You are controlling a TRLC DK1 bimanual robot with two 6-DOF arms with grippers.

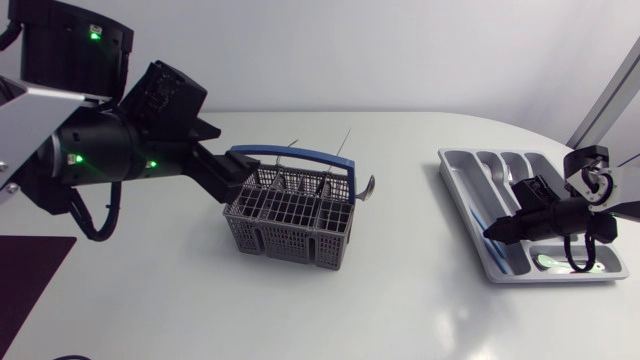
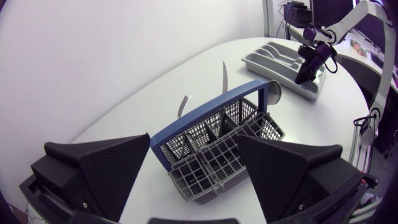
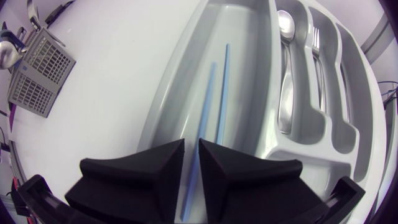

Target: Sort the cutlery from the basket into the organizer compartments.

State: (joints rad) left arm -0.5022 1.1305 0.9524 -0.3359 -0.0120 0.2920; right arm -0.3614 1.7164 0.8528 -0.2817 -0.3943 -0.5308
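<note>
Leftmost, the left arm [image 1: 110, 150] comes in from the left edge and ends at the left side of the basket [image 1: 290, 215]. Left gripper [image 2: 193, 143] is spread wide. One finger sits on each side of the near end of the basket, and neither pad clearly touches the mesh. It holds nothing.

The basket is grey wire with a blue handle [image 1: 290, 155] and stands upright on the white table [image 1: 400, 300], left of centre. A spoon [image 1: 368, 188] leans out over its right end. A knife blade [image 2: 224, 78] sticks up from a far cell. Other thin pieces stand inside, too small to name.

The grey organizer [image 3: 249, 74] lies flat at the right of the table, well apart from the basket. Two blue chopsticks [image 3: 222, 87] lie lengthwise in its long left compartment. Right gripper [image 3: 192, 144] hangs low over the near end of that compartment, and one stick runs right under it. It does not pinch that stick.

Right of the chopsticks, a second spoon [image 3: 285, 81] lies in the next compartment. A fork [image 3: 318, 56] lies in the one after it.
</note>
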